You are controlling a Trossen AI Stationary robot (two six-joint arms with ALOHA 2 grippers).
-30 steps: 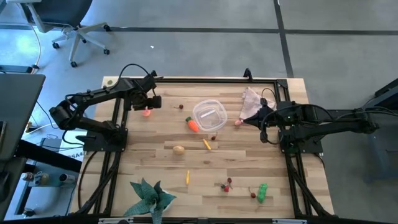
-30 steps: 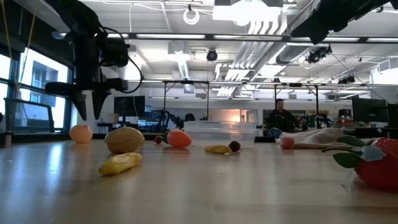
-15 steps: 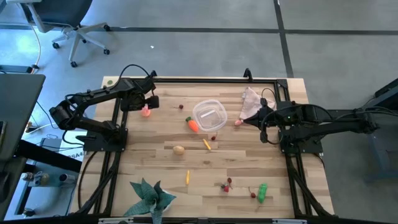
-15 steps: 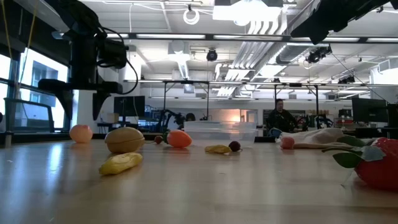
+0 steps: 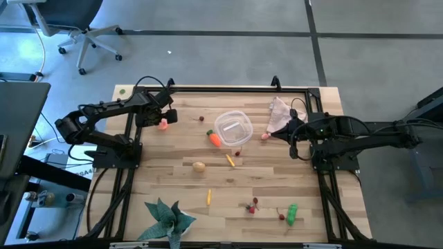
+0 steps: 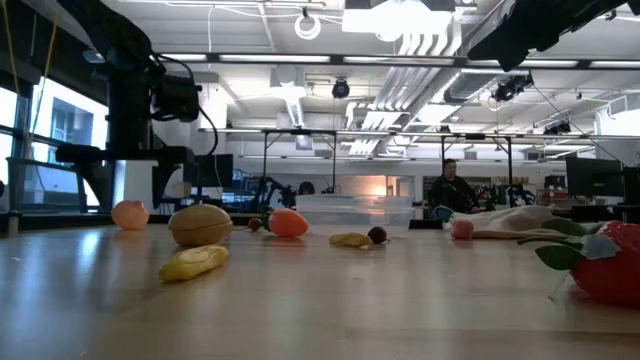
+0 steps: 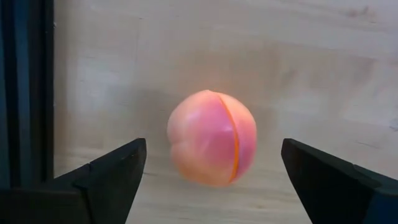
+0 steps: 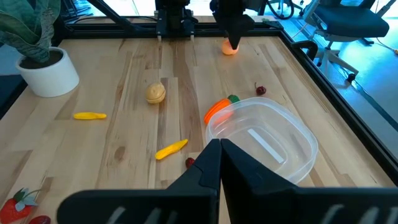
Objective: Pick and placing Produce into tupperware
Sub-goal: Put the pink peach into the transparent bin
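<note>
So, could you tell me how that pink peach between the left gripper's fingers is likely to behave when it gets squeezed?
The peach looks round and smooth, so it may roll or slip sideways if the left gripper closes off-centre. It is probably light hollow plastic; its visible seam suggests two halves.

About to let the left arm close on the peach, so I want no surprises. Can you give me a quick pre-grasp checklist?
1. Left gripper open: ok.
2. Peach centred between the fingers: ok.
3. Fingers low enough to grip the peach: cannot tell.
4. Nothing crowding the peach: ok, bare table around it.
5. Tupperware empty and upright: ok.
6. Right gripper shut, parked beside the tupperware, clear of the left arm: ok.
</note>
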